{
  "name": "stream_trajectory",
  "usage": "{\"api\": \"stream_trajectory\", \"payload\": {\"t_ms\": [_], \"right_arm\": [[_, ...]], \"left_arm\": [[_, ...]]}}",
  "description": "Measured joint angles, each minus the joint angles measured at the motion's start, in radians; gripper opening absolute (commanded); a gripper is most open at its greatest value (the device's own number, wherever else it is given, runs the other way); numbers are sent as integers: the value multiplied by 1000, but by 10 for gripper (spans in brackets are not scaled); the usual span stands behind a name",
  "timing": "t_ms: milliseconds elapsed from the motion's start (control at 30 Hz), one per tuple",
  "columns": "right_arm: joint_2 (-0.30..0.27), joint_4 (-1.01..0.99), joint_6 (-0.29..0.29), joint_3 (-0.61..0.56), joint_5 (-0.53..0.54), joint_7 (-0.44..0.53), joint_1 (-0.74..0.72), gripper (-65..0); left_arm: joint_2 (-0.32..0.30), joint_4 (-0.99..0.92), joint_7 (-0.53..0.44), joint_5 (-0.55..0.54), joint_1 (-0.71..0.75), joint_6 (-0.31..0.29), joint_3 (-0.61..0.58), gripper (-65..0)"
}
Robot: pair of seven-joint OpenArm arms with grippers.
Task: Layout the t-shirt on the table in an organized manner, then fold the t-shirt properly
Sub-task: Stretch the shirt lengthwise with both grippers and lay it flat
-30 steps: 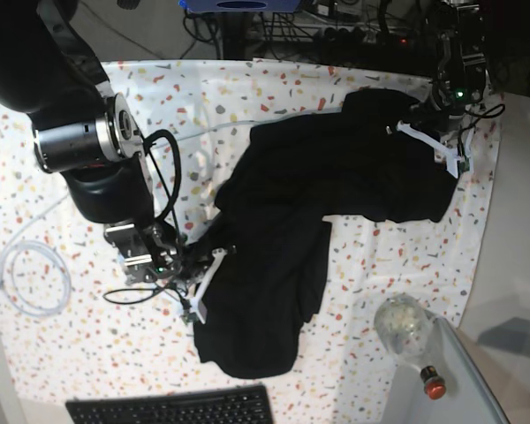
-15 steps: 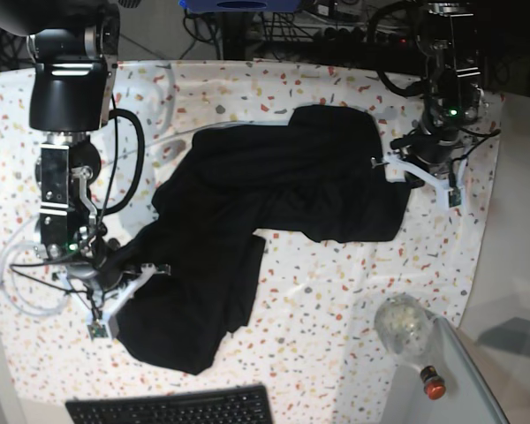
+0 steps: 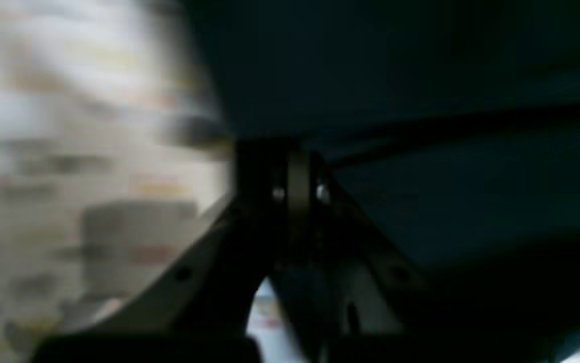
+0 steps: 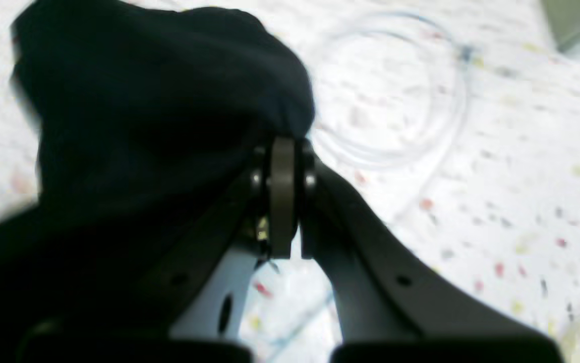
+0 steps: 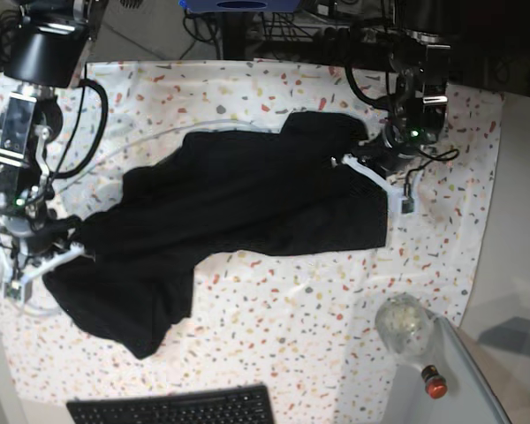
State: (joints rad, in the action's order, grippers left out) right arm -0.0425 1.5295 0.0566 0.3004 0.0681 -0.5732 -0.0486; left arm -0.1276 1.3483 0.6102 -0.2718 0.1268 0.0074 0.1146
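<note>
The black t-shirt (image 5: 238,194) lies stretched in a rumpled diagonal band across the speckled table (image 5: 274,353), from upper right to lower left. My left gripper (image 5: 349,162) is shut on the shirt's upper-right edge. In the blurred left wrist view its closed fingertips (image 3: 297,171) pinch dark cloth (image 3: 421,75). My right gripper (image 5: 75,253) is shut on the shirt's left end near the table's left side. The right wrist view shows its fingertips (image 4: 282,151) clamped on a bunched fold of the t-shirt (image 4: 143,101).
A coil of clear tubing (image 4: 391,91) lies on the table just beyond the right gripper. A black keyboard (image 5: 172,406) sits at the front edge. A glass bottle (image 5: 406,327) and a red-capped item (image 5: 433,384) stand at the lower right corner.
Both arms have swept toward the base view's left, dragging the t-shirt with them. The shirt went from an L-shaped heap to a longer band, and both grips stayed shut.
</note>
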Motion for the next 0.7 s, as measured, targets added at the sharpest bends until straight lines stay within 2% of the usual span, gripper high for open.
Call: {"api": "stream_trajectory", "payload": {"t_ms": [133,200,300,333,400,500,600,633,700], "right_arm": [[29,12,0,-109,5,-68,147,-650],[64,16,0,-168,6,-105,178,-650],[80,95,9,-248,16,-191,206,-650],[78,139,9,-272,5,-222,216,-591],[67,227,10,-302,10,-256,229,-431],[16,326,11,-298,8,-237,225,-287],[-36,277,14,-228,22,-196,131,-252],[-56,208,10,-191,8,-158,73,-249],[-101,2,7,-138,1,-141,-68,-248]], "left_arm": [[-51,-13,8,-4,-6,-5,54,-650],[-85,-12,11,10,-13,10,61,-650],[-114,-11,11,5,-42,6,71,-650],[-117,-10,10,-11,-53,-8,95,-650],[-111,-6,12,-10,-70,-6,173,-650],[-123,6,18,1,-79,3,262,-650],[-116,81,14,9,-56,13,273,-650],[-98,103,6,7,-47,12,264,-650],[-50,138,12,-3,-26,-3,227,-650]]}}
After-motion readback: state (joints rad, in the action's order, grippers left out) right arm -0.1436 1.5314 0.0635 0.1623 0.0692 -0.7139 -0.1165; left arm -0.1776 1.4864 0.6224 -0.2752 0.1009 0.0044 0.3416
